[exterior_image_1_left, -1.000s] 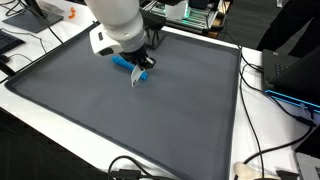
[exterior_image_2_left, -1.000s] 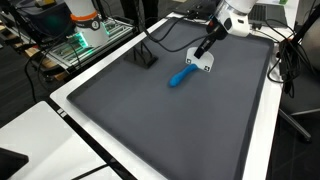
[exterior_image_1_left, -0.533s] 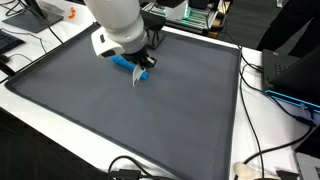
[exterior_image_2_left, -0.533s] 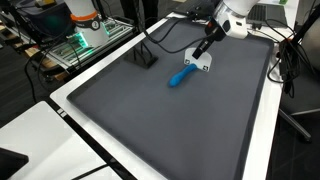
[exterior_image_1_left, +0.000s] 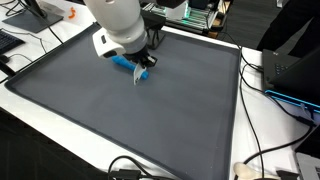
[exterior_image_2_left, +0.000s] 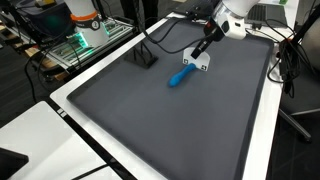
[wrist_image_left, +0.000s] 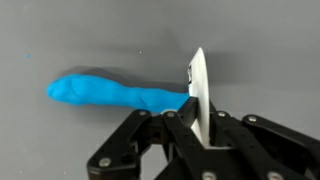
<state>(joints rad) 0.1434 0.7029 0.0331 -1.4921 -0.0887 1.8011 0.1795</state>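
We see the gripper (wrist_image_left: 195, 118) clamped on a thin white card (wrist_image_left: 198, 80), held upright (edge-on to the wrist view). Just beside the card lies a blue stick (wrist_image_left: 115, 93), flat on the grey tabletop (exterior_image_1_left: 150, 120), near one edge.

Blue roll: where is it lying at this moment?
The blue roll lies on the dark mat in an exterior view, toward its far side, right beside the claw gripping a white flat piece.
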